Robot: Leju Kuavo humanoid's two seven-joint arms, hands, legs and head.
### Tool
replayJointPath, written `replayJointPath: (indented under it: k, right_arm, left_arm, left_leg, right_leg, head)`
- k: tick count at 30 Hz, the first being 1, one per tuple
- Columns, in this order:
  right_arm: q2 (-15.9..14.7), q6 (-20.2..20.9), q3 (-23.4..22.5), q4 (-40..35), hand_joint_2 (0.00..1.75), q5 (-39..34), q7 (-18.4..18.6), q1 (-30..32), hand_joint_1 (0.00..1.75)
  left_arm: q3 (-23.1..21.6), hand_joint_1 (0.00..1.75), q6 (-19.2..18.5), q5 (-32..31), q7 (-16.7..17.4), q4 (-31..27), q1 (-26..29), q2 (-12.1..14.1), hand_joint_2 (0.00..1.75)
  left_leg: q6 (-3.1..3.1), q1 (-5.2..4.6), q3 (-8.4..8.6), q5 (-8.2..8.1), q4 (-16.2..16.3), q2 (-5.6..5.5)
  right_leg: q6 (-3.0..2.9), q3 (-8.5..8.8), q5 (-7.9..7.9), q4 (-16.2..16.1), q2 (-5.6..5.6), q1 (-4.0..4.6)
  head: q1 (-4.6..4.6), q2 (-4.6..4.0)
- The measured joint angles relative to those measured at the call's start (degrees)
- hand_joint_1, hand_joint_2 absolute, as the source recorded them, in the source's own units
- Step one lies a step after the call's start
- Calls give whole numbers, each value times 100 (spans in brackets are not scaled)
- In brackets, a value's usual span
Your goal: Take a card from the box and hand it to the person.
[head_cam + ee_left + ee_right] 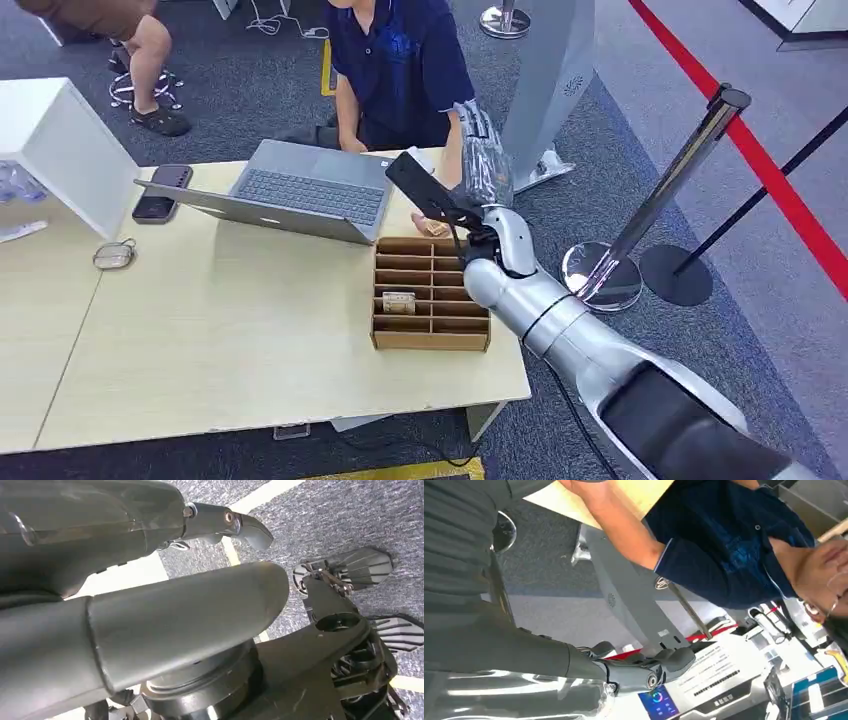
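The right hand (478, 172) is raised above the far edge of the light wooden tabletop (250, 340), empty, beyond the brown cardboard compartment box (430, 295), near the seated person in the dark blue shirt (400, 70). The left hand is empty.

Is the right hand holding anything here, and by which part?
No: the right hand holds nothing.
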Motion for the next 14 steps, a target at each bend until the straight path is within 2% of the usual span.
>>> replayJointPath:
  k: [9, 11, 14]
  right_arm:
    - [-656, 293, -293, -1886, 175, 218, 395, 937, 0]
    - [-811, 293, -394, -2273, 175, 175, 345, 1298, 0]
    - [-1043, 352, -542, -2804, 175, -132, 54, 1805, 0]
  left_arm:
    - [2, 0, 28, 127, -194, 0, 182, 74, 0]
    - [4, 0, 31, 151, -258, 0, 230, 83, 0]
    - [4, 0, 39, 175, -299, 0, 301, 87, 0]
  left_leg:
    - [0, 0, 1, -1, 0, 1]
    - [1, 1, 2, -2, -1, -1]
    - [1, 0, -2, -3, -1, 2]
  right_leg:
    - [0, -2, -1, -2, -1, 0]
    - [0, 1, -1, -2, -2, 1]
    - [0, -2, -1, -2, -3, 0]
  head:
    - [0, 0]
    - [0, 0]
    - [0, 0]
